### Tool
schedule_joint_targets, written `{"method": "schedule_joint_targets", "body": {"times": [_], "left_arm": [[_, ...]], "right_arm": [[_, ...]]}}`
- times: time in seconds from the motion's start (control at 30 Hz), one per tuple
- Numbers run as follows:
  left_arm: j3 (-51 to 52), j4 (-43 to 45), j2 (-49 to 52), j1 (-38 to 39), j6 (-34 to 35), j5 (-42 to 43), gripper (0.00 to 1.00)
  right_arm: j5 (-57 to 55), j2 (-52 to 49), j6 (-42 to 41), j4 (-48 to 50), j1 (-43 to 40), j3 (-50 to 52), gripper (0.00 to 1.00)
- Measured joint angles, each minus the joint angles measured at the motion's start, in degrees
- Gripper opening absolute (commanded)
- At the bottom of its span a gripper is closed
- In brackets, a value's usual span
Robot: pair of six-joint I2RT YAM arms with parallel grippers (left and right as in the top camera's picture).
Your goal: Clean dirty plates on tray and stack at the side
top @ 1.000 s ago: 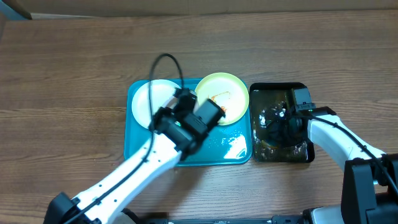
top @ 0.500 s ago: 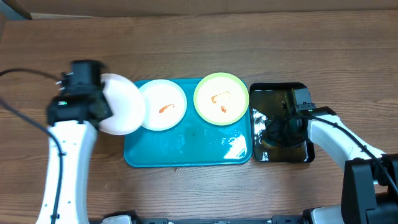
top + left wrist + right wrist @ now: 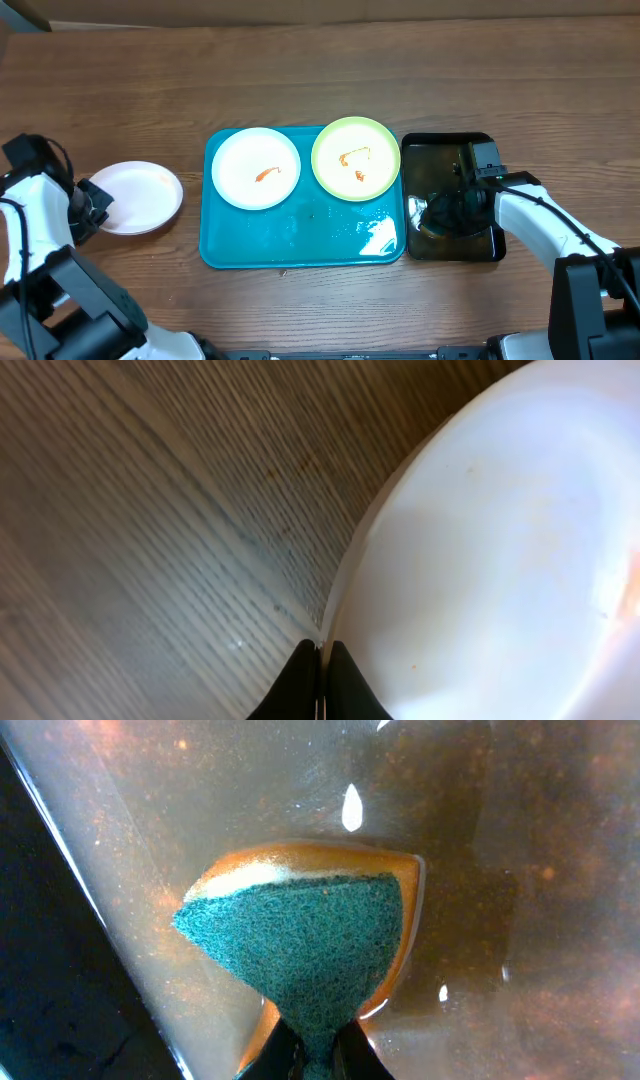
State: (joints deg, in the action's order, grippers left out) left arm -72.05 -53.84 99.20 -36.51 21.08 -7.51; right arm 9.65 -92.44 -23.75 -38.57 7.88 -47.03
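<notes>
One being set aside, two left to wash
Left gripper [image 3: 92, 205] pinches the white plate [image 3: 140, 195] by its rim, left of the tray [image 3: 300, 240], starting the stack; right gripper [image 3: 318, 1050] clamps the sponge [image 3: 300, 945], wetting it in the black tray [image 3: 452, 138].

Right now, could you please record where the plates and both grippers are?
tray: teal, holds two smeared plates
white plate on tray: left side, orange smear
green plate: right side, orange smear
third plate: white, held above table left of tray
left gripper: shut on third plate's rim
right gripper: shut on sponge, inside liquid-filled black tray
</notes>
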Motion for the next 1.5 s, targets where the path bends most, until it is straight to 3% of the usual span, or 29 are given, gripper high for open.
{"method": "schedule_joint_targets", "body": {"times": [0.03, 0.1, 0.2, 0.47, 0.53, 0.67, 0.8, 1.0, 1.5], "left_arm": [[0.0, 0.5, 0.6, -0.3, 0.0, 0.6, 0.15], [0.0, 1.1, 1.4, -0.3, 0.1, 1.5, 0.49], [0.0, 1.2, 1.6, -0.3, 0.0, 3.1, 0.57], [0.0, 3.2, 1.2, 0.9, -4.2, 18.8, 0.63], [-0.1, 5.5, -0.5, 4.7, -8.0, 24.8, 0.64], [-0.5, 8.5, -2.4, 14.4, -14.4, 28.1, 0.65], [-0.5, 11.8, -2.4, 22.9, -18.3, 25.8, 0.72], [-0.6, 16.1, -2.3, 32.9, -20.5, 16.2, 0.72], [-0.7, 18.3, 9.6, 34.5, -21.3, 11.9, 0.73]], "right_arm": [[0.0, 0.0, 0.0, 0.0, 0.0, 0.0, 0.05], [0.0, 0.0, 0.0, -0.1, 0.0, 0.0, 0.05], [0.0, 0.0, 0.0, -0.1, 0.0, 0.0, 0.1], [0.0, 0.0, 0.0, -0.1, 0.0, 0.0, 0.11], [0.0, 0.0, 0.0, -0.2, 0.0, 0.0, 0.11], [0.0, 0.0, 0.0, -0.2, 0.0, 0.0, 0.11], [0.0, 0.0, 0.0, -0.2, 0.0, 0.0, 0.13], [0.0, 0.0, 0.5, -0.2, 0.0, 0.0, 0.14], [0.0, 0.0, 0.9, -0.4, 0.0, 0.0, 0.14]]}}
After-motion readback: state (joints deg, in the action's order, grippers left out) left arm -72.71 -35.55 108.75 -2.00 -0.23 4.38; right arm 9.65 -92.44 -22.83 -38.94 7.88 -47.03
